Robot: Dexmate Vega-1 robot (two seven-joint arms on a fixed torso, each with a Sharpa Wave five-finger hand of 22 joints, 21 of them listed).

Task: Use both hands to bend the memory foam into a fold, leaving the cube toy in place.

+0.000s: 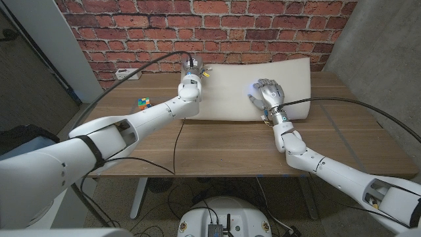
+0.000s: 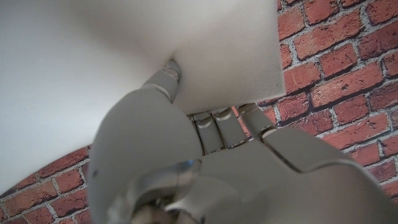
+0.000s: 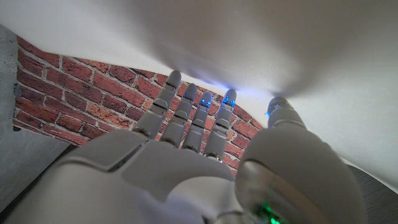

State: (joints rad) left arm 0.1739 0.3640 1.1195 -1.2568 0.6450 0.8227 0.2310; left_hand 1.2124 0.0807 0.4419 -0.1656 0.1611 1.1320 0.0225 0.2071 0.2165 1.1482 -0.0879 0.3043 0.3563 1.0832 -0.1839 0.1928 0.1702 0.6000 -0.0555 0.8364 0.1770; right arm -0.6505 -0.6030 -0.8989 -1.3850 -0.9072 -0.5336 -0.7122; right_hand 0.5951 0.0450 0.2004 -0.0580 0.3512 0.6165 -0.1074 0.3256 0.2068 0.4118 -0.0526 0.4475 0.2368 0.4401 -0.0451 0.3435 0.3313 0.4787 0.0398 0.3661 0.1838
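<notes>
Left hand (image 1: 191, 74) grips the white memory foam slab's (image 1: 230, 92) raised edge, right hand (image 1: 265, 93) presses spread-fingered on it; fold evenly, avoiding the multicoloured cube toy (image 1: 143, 102).

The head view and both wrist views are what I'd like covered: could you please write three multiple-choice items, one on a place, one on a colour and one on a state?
1. Where does the cube toy lie?
A. on top of the foam
B. on the wooden table, off the foam's end by the left arm
C. in the right hand

2. What colour is the memory foam?
A. off-white
B. blue
C. black

3. What is the left hand doing?
A. resting apart from the foam
B. holding the cube
C. gripping the foam's edge

Answers: 1 B, the cube sits on bare table beside the foam. 2 A, the foam looks off-white in every view. 3 C, the left wrist view shows the thumb on one face and fingers behind the edge; the right hand presses the foam too.
</notes>
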